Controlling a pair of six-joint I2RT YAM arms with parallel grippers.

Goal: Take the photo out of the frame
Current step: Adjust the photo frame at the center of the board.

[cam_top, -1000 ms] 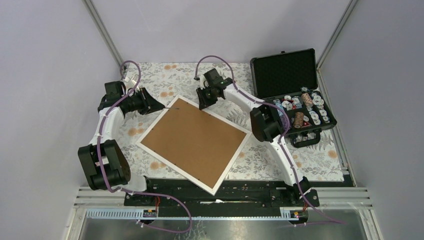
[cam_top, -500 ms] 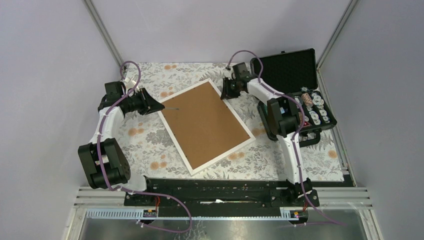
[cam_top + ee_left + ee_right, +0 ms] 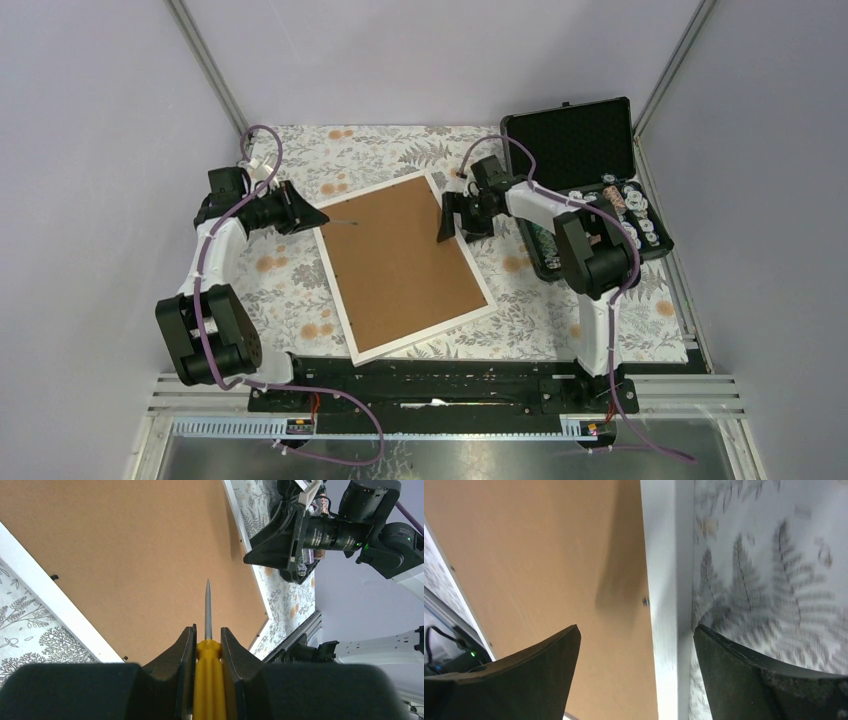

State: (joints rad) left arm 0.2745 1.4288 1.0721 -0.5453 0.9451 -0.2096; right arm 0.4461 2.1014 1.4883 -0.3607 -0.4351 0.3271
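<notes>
Top external view, left to right: left gripper [image 3: 207,632] pinches a yellow-handled screwdriver with a grey metal shaft [image 3: 208,680], tip pointing over the far-left corner of the large white-bordered rectangular picture frame [image 3: 400,255]; contact unclear. Frame lies back-up, brown fibreboard showing, skewed on the floral-print tablecloth [image 3: 290,270] between both arms. Photo hidden, not visible from this side. Right gripper [image 3: 635,630] sits above the frame's right edge, fingers spread wide, straddling the white border, holding nothing. Open black foam-lined case [image 3: 565,150] stands far right, well apart from the frame.
</notes>
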